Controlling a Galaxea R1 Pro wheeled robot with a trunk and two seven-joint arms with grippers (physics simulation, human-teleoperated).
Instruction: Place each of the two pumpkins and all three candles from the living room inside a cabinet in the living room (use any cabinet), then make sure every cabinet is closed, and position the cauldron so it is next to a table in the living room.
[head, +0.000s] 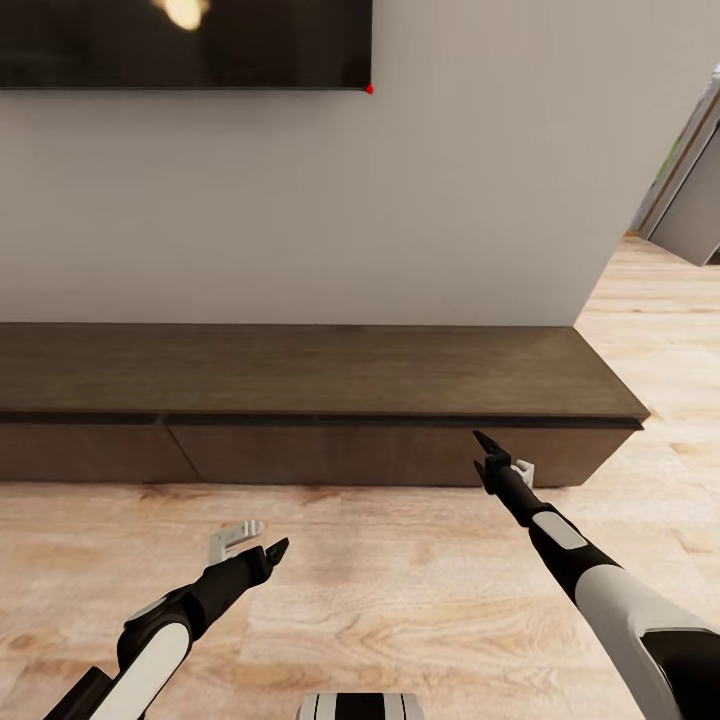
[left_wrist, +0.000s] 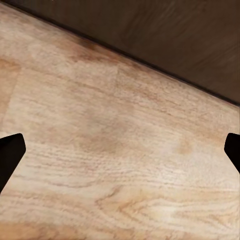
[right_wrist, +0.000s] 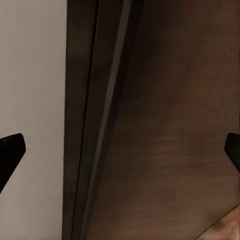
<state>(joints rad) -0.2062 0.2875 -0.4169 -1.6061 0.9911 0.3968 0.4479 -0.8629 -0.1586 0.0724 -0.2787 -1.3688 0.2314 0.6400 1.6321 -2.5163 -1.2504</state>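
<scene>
A: Starting at the left, what is showing?

B: The dark flat screen (head: 185, 43) is hanging on the pale grey wall (head: 450, 200), with a bright reflection glowing near its top edge. Below it, the long, low dark-brown wooden cabinet (head: 300, 370) is running along the wall, and its flat handleless drawer fronts are sitting flush, all closed.

A: And the left gripper (head: 250, 540)?

B: It is hovering over the light wooden plank floor (head: 400, 590), well short of the cabinet, pointing toward the right-hand drawer front. In the left wrist view its two black fingertips (left_wrist: 10, 155) are sitting at opposite edges of the picture, so the jaws are standing wide apart with nothing between them. The floor is lying under them and the cabinet's base (left_wrist: 175, 40) is crossing the far corner.

A: Moving right?

B: The right gripper (head: 503, 462) is reaching further forward, just in front of the right-hand drawer front, near the cabinet's right end. Whether it is touching the wood, I cannot tell. In the right wrist view its dark fingertips (right_wrist: 11, 150) are also spread to the picture's edges, gaping wide and empty, facing the cabinet's front panel (right_wrist: 175, 125) and top edge, with the wall beside it.

A: Furthest right?

B: A doorway (head: 690, 190) is opening past the wall's corner.
</scene>
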